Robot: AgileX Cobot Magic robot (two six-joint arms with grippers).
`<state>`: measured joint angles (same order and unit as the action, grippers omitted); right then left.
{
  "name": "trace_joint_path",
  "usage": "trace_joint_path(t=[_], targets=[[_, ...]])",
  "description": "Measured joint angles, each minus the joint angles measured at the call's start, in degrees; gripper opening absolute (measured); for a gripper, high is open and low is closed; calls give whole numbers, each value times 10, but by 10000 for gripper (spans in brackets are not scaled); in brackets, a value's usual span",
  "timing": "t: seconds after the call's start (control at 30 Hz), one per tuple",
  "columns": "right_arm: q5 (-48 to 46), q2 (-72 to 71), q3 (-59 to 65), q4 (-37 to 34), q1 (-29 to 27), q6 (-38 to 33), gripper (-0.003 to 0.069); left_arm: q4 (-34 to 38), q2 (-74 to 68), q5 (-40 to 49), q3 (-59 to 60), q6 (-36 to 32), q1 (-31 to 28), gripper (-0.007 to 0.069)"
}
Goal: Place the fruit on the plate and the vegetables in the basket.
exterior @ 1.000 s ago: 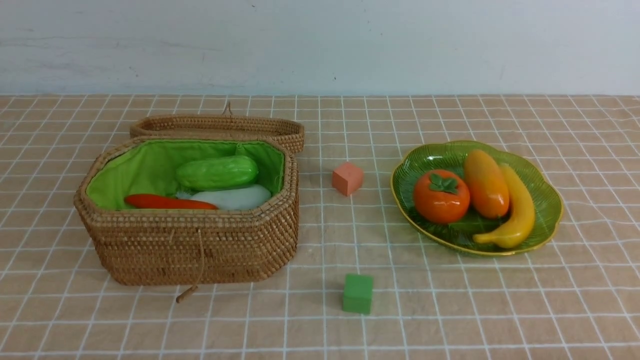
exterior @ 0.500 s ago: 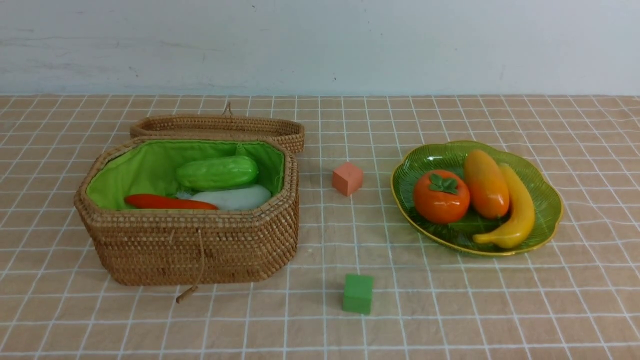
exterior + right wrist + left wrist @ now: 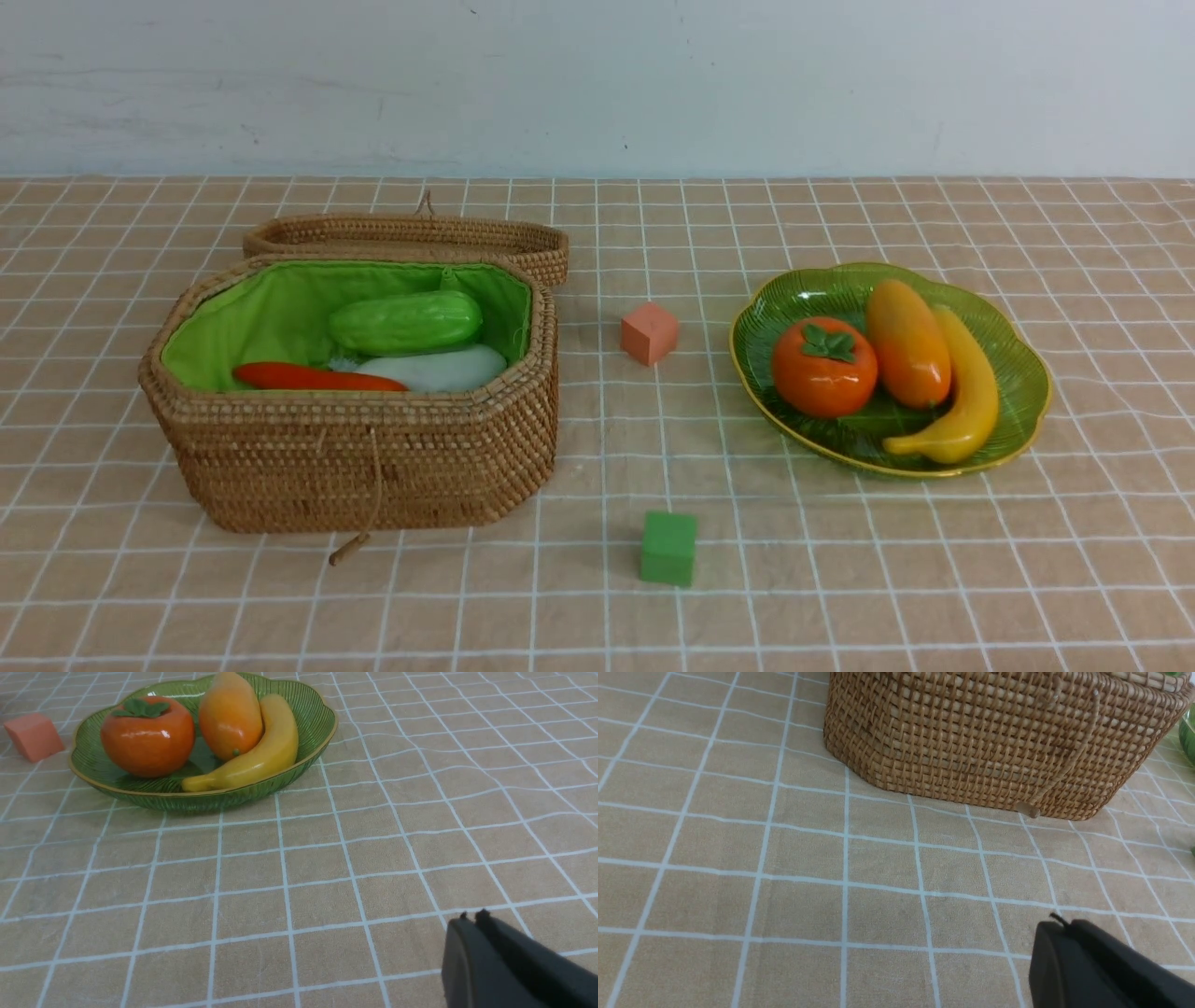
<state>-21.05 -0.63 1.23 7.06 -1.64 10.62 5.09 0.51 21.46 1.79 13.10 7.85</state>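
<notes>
I see both grippers, left gripper point(image 3: 1057, 924) and right gripper point(image 3: 472, 919), pressed together, empty: persimmon point(image 3: 823, 366), mango point(image 3: 906, 343), banana point(image 3: 962, 392) rest on the plate point(image 3: 299, 772) ahead of the right; gourd point(image 3: 405, 322), radish point(image 3: 439, 369), carrot point(image 3: 313, 377) lie inside the basket point(image 3: 971, 742) ahead of the left, so sorting looks finished.

Salmon cube point(image 3: 649, 333) sitting on the checked tablecloth point(image 3: 840, 569), a little toward 12 o'clock from table centre, turned so one corner faces the camera. Green cube point(image 3: 668, 548) lying toward 6 o'clock from it, well apart, nearly in line. Both resting flat, touching nothing else. Tan cloth crossed by white grid lines, faintly wrinkled toward 3 o'clock. Pale, scuffed wall point(image 3: 597, 84) standing along the far edge at 12 o'clock.
</notes>
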Motion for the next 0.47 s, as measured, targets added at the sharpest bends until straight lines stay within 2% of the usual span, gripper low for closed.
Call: trace_joint_path(t=[0.47], targets=[[0, 0, 0, 0, 0, -1, 32, 0, 0, 0, 0, 0, 0, 0]])
